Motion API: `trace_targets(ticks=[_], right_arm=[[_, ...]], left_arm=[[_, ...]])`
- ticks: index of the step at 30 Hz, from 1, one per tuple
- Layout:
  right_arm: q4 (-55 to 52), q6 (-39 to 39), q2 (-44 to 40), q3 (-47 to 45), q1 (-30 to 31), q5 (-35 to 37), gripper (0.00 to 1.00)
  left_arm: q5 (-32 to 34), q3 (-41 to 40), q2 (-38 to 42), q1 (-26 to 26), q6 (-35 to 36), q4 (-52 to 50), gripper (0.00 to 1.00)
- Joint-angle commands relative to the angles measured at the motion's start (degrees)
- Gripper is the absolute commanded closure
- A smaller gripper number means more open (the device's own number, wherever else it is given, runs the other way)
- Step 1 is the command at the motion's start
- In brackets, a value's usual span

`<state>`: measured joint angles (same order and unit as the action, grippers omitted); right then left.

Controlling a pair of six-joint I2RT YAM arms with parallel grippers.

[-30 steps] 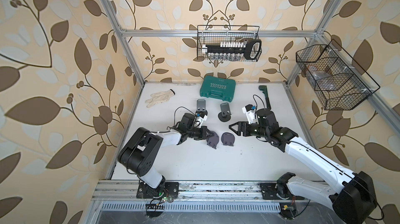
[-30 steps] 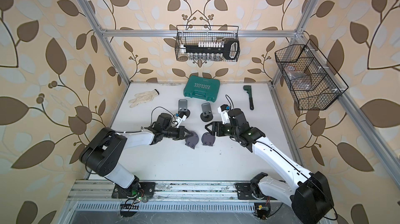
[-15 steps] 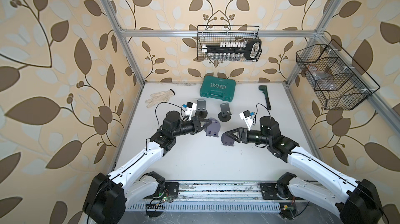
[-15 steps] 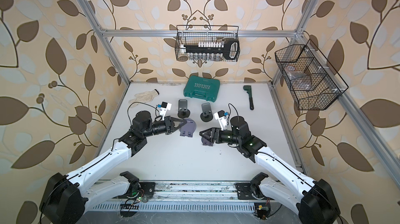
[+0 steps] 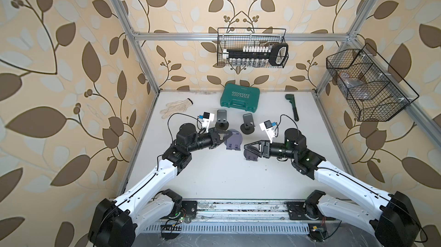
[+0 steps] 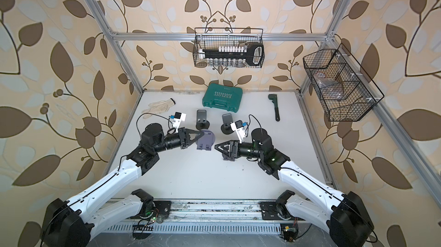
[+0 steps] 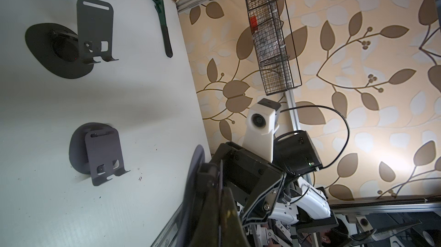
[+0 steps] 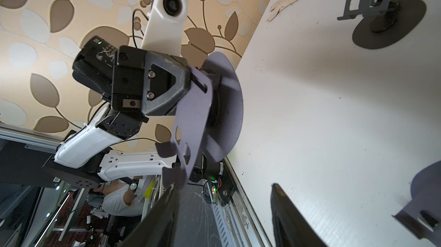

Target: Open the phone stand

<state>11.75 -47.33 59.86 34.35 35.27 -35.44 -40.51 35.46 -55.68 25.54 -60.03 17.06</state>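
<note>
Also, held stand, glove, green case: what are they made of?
Held stand: looks like thin bent sheet metal, matte grey-purple coating; sharp folded lips. Glove: off-white knit fabric, limp and flat. Green case: probably moulded plastic, matte, with moulded handle.

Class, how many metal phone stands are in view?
4: two dark grey upright stands near the green plastic case; one purple stand in the left gripper; a second purple stand beneath the right gripper. None looks hidden.

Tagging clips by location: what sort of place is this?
Likely a mock workshop cell for robot trials: silver aluminium frame lined with leaf-patterned wallpaper, green plastic tool case, black wire basket.
</note>
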Motion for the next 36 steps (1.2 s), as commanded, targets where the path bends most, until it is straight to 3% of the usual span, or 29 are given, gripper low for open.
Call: trace_targets(ticks=[1, 29, 36], right_arm=[[1.4, 0.7, 1.8, 1.1, 0.3, -1.0, 0.44], [4.4, 0.8, 6.9, 5.1, 0.9, -1.2, 0.49], [8.8, -1.1, 9.3, 6.4, 2.8, -2.0, 0.61]], left_arm=[[-1.7, 0.9, 1.9, 0.2, 0.2, 2.3, 1.00], [-4.1, 2.1, 0.5, 3.8, 1.5, 3.2, 1.00], [-1.6, 1.1, -0.2, 4.9, 0.6, 6.8, 1.00]])
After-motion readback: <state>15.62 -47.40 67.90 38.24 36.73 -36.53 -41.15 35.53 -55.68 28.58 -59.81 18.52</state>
